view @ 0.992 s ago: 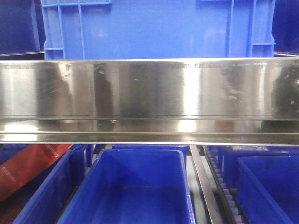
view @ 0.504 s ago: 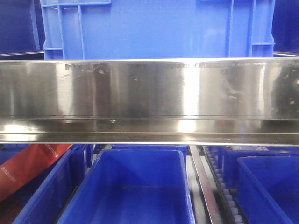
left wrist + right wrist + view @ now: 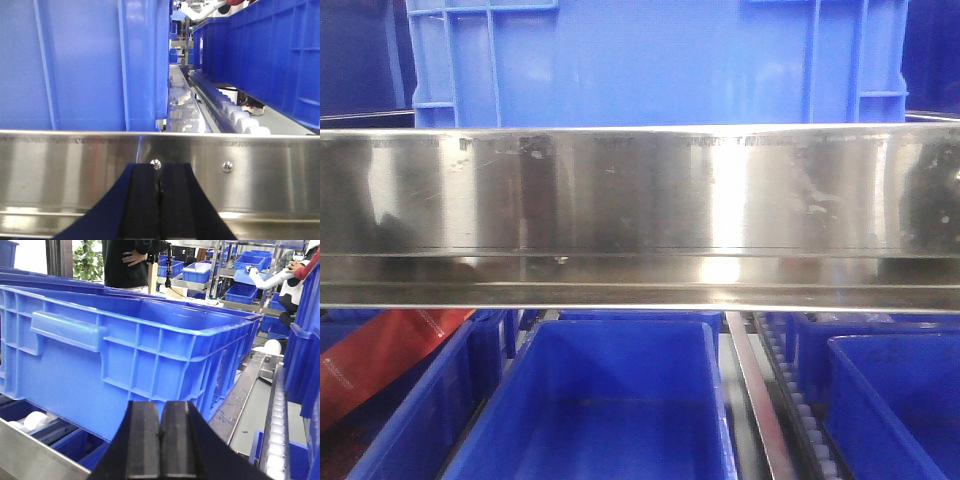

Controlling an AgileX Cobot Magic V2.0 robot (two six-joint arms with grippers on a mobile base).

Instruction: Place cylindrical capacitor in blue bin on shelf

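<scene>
We see a red pouch [image 3: 380, 360] at lower left, then blue bins [image 3: 610, 400] under the shelf [image 3: 640, 190] rail, a big blue crate [image 3: 660, 60] above; our left gripper [image 3: 160, 186] has pads pressed together w/ nothing between, facing the rail; right gripper [image 3: 160, 432] likewise closed & empty beside a crate; capacitor not visible in any view.
</scene>
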